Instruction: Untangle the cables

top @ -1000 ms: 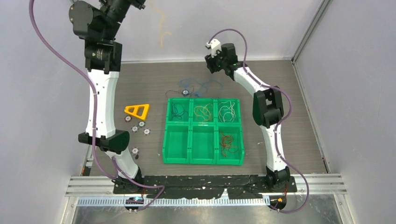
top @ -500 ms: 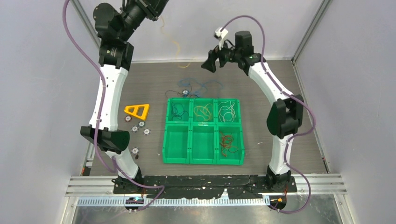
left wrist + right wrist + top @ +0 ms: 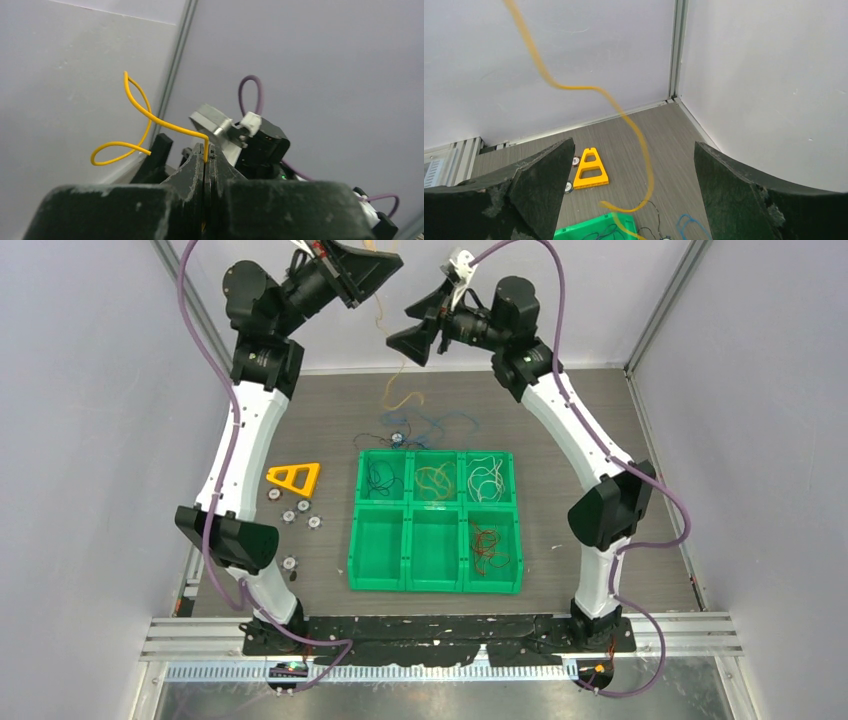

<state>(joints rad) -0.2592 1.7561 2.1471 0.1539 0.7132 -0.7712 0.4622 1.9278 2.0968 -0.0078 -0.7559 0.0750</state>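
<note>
1. Left gripper (image 3: 205, 151): seen from its own wrist camera, the jaws are pressed tight together with a yellow cable (image 3: 150, 119) nipped between the tips. A short curly end springs out past the fingers towards the grey wall.
2. That pinch is too small to make out from overhead. There the left gripper (image 3: 392, 262) is raised high near the back wall, and the yellow cable (image 3: 400, 398) hangs from it as one long wavy strand, its lower end curled in the air above the table.
3. Right gripper (image 3: 408, 325): it is raised beside the left one, with its jaws spread wide and nothing in them.
4. Its wrist camera looks down between the two dark fingers (image 3: 544, 175). The yellow cable (image 3: 624, 114) runs blurred through the gap, clear of both fingers.
5. Below, a tangle of blue and black cables (image 3: 420, 427) lies on the table, just behind the green tray (image 3: 355, 525).
6. Only the overhead view shows the tray's compartments:
   - black cables (image 3: 380, 476) back left
   - yellowish cables (image 3: 435, 481) back middle
   - white cables (image 3: 487, 478) back right
   - red cables (image 3: 490, 548) front right
7. Left of the tray lie an orange triangle (image 3: 294, 478) and a few small white discs (image 3: 300, 512).
</note>
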